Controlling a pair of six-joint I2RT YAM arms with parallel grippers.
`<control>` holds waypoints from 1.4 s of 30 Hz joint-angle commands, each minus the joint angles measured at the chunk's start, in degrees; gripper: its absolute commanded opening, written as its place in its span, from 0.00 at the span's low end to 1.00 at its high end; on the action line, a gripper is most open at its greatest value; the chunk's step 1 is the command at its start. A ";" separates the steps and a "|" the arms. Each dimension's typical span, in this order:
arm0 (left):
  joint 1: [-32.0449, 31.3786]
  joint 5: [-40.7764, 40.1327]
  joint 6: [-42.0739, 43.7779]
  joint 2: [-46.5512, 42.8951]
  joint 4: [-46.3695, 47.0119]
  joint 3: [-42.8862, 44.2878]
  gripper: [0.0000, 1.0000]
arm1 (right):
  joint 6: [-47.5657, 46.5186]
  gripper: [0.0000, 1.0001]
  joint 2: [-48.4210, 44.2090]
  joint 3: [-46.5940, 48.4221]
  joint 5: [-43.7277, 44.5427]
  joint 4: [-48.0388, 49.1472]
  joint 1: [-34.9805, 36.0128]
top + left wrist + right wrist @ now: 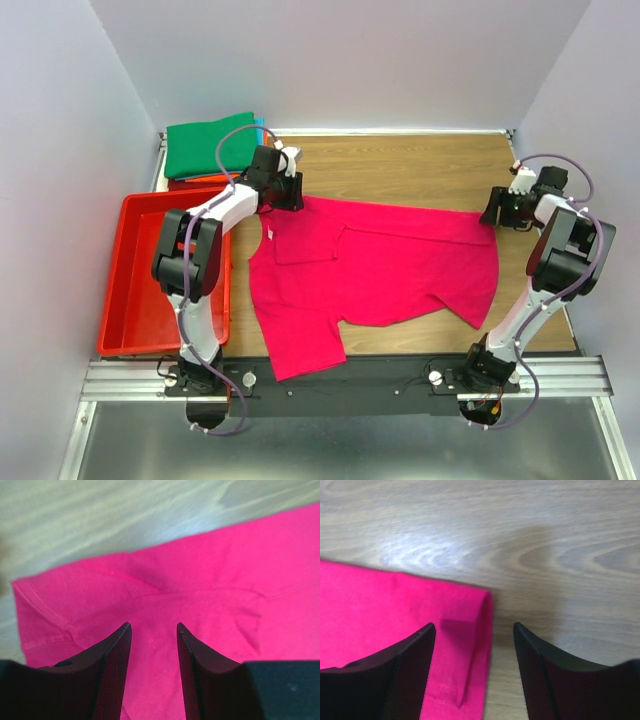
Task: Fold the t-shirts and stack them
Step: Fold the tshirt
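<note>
Each arm consisted of white link shells joined by bulky black joint housings. The left arm [205, 310] and the right arm [520, 312] each rose from a black base, the left base [200, 378] and the right base [480, 366]. A lavender left cable [225, 150] ran in loose loops along the left arm, and a matching right cable [583, 180] followed the right arm. The wrist units were black with white end pieces. The left fingers [112, 675] and right fingers [405, 677] were black. They tapered to curved tips and had a fine mesh texture on the inner faces.
</note>
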 commanded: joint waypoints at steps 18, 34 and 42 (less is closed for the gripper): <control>1.63 -1.31 -2.37 11.33 -3.08 11.09 0.47 | 4.91 0.00 10.66 15.58 1.43 -2.07 1.15; 2.34 -2.80 1.76 13.12 -2.14 29.74 0.48 | 9.92 0.01 30.08 46.26 9.60 1.71 6.68; 2.42 -4.04 5.11 -5.87 8.86 11.56 0.56 | 6.77 0.58 19.04 32.36 8.29 5.40 7.57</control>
